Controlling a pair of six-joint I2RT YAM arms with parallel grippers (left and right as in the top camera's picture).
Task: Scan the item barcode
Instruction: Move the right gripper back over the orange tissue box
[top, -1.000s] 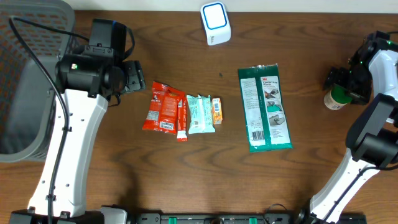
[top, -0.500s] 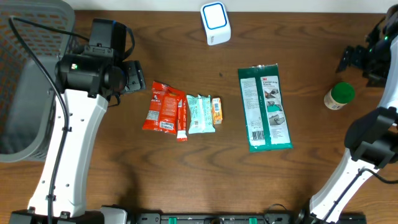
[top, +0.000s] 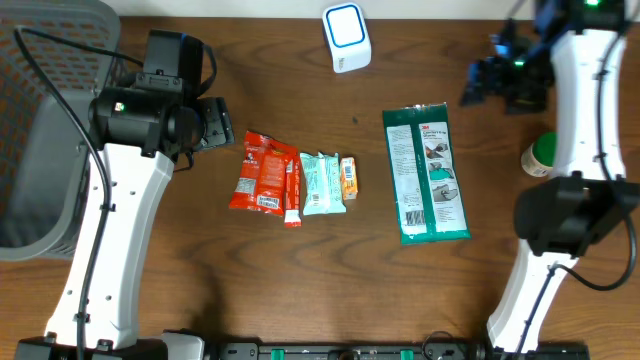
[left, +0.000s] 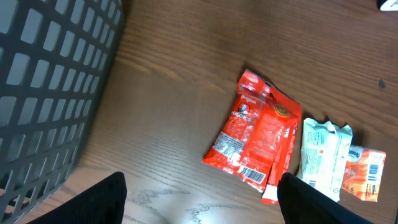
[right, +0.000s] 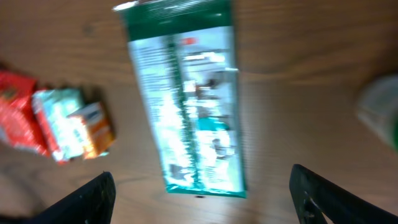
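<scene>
Dark wooden counter (top: 300, 290). Grey mesh plastic basket (top: 45, 150) sits at the left edge, toward the back-left corner; on the counter or beside it, cannot tell.

White box scanner with blue ring (top: 346, 37) stands at the back edge, near the middle.

Mid-counter, a row lies flat, side by side and touching:
- red foil snack packet (top: 263, 172), leftmost
- pale teal wrapped bar (top: 322, 183), next
- small orange packet (top: 348, 178), rightmost

Right of the row and apart from it lies a long green flat gloves pack (top: 425, 172), lengthwise front to back. Small white bottle with green cap (top: 538, 157) stands right of the pack, near the right edge, partly hidden.

Arms (top: 110, 230) white, blk joints (top: 165, 70), sm green LEDs (top: 121, 105).
</scene>
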